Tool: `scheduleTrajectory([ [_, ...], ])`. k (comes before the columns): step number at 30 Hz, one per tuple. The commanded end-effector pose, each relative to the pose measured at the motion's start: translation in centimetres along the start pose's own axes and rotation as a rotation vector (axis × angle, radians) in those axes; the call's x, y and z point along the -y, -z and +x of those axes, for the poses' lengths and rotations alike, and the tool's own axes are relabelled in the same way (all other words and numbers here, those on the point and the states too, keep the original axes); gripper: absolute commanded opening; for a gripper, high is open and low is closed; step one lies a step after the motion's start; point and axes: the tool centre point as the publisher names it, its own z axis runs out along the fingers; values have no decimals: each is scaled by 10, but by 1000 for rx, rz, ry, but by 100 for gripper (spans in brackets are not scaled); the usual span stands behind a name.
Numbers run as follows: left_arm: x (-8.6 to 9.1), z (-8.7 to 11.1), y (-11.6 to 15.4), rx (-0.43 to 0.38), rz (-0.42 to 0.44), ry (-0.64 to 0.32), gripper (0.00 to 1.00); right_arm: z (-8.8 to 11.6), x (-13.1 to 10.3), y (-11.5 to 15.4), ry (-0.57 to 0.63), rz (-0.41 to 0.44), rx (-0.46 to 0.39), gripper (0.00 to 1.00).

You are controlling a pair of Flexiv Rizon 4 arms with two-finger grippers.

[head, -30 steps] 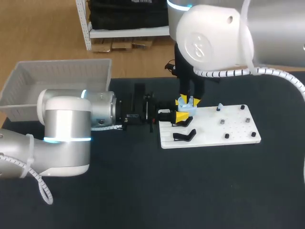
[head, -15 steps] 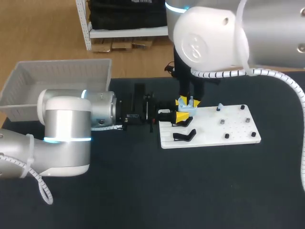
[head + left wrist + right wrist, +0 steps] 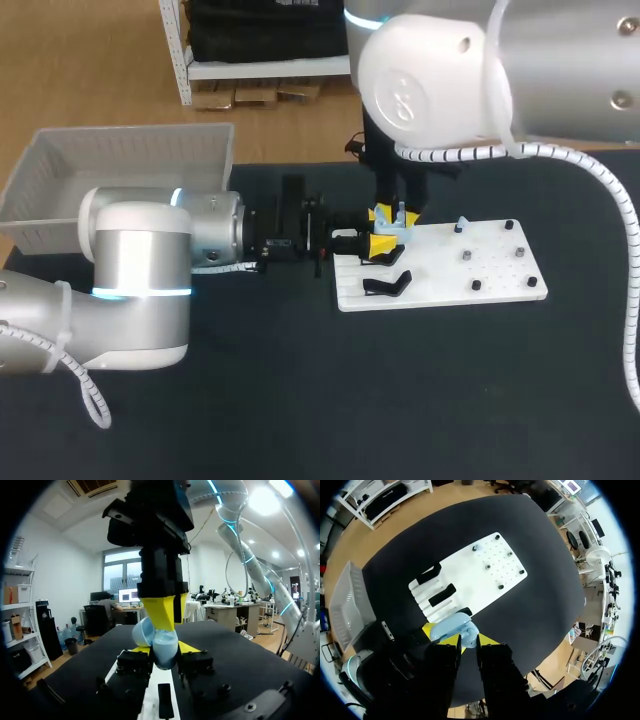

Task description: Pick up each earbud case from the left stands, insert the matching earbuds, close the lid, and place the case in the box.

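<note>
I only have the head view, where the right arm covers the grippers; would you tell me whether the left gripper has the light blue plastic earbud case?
Observer: Yes. In the left wrist view the light blue plastic earbud case sits between the yellow tips of the left gripper, one pressed against each side.
Operator: Thank you. Is the lid open?
Observer: It looks so. That view shows two rounded halves, one tilted up beside the other.
Operator: And where exactly is the other arm?
Observer: The right gripper hangs directly above the case, right at its upper edge. I cannot tell whether it holds anything.
</note>
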Motion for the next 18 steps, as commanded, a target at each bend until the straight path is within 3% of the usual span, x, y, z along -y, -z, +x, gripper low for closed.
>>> scheduleTrajectory([
  [1,0,1,1,5,-4,-3,0,-1,0,0,-1,2,-5,30],
  [3,0,1,1,5,-4,-3,0,0,0,0,-1,-1,-6,41],
  [7,0,1,1,5,-4,-3,0,2,1,4,1,-12,-11,43],
  [11,0,1,1,5,-4,-3,0,7,8,15,6,-53,-9,36],
  [15,0,1,1,5,-4,-3,0,7,22,32,14,-136,-6,36],
  [18,0,1,1,5,-4,-3,0,-1,33,42,112,-213,25,40],
])
